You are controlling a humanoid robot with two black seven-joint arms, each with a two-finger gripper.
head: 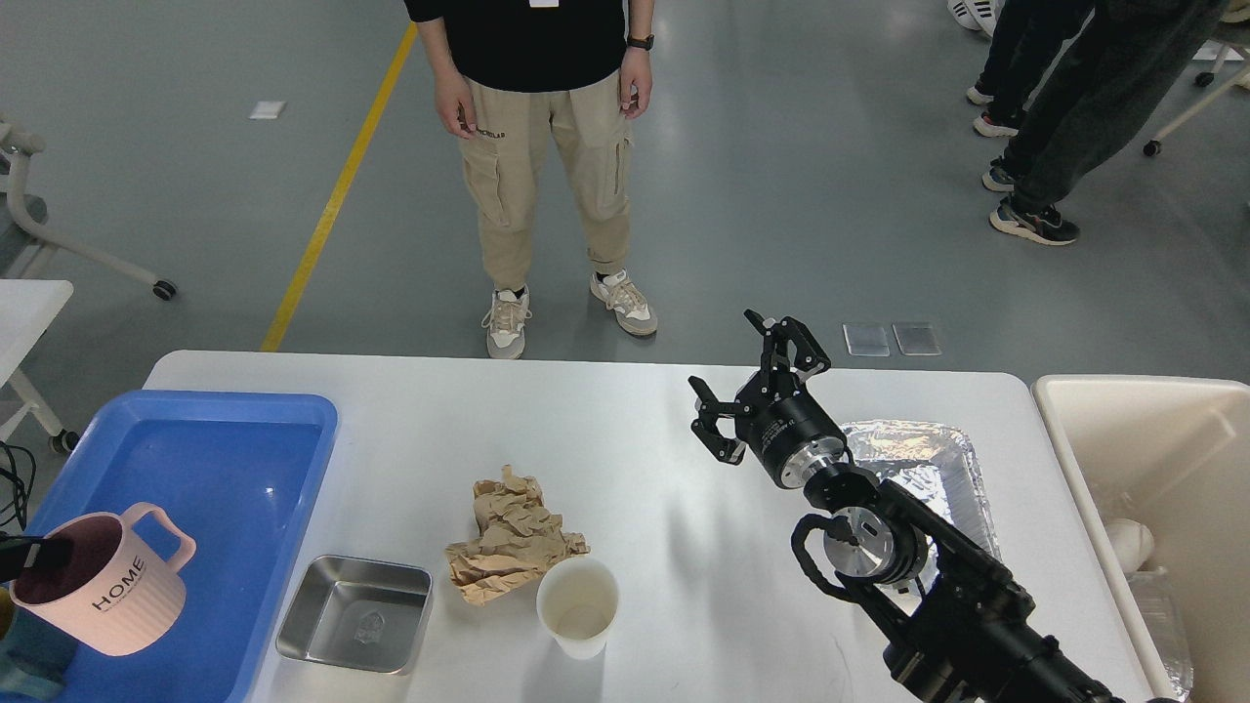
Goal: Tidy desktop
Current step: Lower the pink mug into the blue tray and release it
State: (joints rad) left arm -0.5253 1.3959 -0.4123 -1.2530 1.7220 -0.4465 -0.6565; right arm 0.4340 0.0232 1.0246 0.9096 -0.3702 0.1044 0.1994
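Mostly cut off at the frame's edge, the left tool [29,557] gripped a pink mug [98,584] reading "HOME"; the right tool [747,386] hung open above the bench [605,420].

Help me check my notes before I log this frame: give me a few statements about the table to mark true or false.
1. The pink mug is held over the blue tray. True; the left gripper pinches its rim at the frame's edge.
2. The right gripper is shut on the crumpled paper. False; its jaws are open and empty, and the crumpled brown paper lies on the desktop.
3. The paper cup lies on its side. False; it stands upright beside the paper.
4. A foil tray sits behind the right arm. True.
5. The steel dish is inside the blue tray. False; it sits on the desktop beside it.
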